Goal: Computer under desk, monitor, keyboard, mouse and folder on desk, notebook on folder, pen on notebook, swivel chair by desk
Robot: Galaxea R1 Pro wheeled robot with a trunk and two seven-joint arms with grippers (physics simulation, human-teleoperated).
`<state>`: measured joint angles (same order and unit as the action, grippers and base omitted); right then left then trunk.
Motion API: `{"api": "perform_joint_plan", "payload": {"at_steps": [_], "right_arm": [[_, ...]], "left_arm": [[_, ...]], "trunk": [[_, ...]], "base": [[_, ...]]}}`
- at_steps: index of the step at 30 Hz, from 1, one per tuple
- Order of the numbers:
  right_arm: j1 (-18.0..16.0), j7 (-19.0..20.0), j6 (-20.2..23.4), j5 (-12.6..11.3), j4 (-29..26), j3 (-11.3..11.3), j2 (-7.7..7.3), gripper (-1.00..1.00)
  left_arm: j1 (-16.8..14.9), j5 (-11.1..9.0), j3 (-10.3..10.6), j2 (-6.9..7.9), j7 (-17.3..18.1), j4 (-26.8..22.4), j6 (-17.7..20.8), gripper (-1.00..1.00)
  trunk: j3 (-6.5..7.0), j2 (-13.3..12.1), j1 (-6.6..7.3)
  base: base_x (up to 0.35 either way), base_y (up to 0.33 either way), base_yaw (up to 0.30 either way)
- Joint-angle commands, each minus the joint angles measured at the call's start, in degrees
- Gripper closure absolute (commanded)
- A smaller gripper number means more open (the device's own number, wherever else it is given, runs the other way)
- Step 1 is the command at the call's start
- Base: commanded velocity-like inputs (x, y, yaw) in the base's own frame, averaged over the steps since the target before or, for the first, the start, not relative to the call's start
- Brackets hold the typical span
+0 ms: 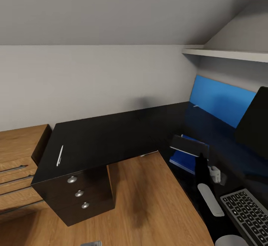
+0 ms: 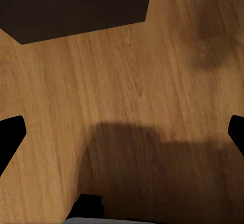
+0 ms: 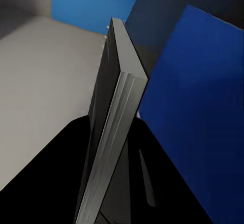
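The right gripper (image 1: 196, 153) is clamped on the notebook (image 1: 188, 145), holding it just above the folder (image 1: 185, 161), which lies flat on the desk (image 1: 111, 134) directly beneath. From the right wrist view the notebook (image 3: 114, 132) shows edge-on, with the folder (image 3: 188, 122) spread beside and under it. I'd judge the next move is a short drop, keeping the notebook's long side in line with the folder's. The pen (image 1: 59, 155) lies well apart, toward the drawer end, nearer the left arm. That arm's gripper (image 2: 122, 132) has its fingers apart over the wooden floor (image 2: 127, 82).
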<state>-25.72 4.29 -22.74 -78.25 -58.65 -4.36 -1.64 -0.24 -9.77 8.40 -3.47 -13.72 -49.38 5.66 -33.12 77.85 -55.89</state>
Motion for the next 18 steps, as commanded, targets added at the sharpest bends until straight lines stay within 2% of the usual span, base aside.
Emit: {"api": "perform_joint_plan", "payload": {"at_steps": [1, 18], "right_arm": [[-0.04, 0.27, -0.18, -0.45, 0.02, 0.04, -0.01, 1.0], [-0.06, -3.27, -1.42, 0.07, 0.11, -0.03, -0.49, 1.0]], "left_arm": [[-0.02, -0.51, 0.21, 0.04, -0.43, -0.1, 0.23, -1.0], [-0.02, -0.45, 0.21, -0.04, -0.45, -0.1, 0.15, -1.0]], "trunk": [[-0.05, 0.03, 0.0], [-0.05, 0.03, 0.0]], "base": [[0.0, 0.0, 0.0], [0.0, 0.0, 0.0]]}}
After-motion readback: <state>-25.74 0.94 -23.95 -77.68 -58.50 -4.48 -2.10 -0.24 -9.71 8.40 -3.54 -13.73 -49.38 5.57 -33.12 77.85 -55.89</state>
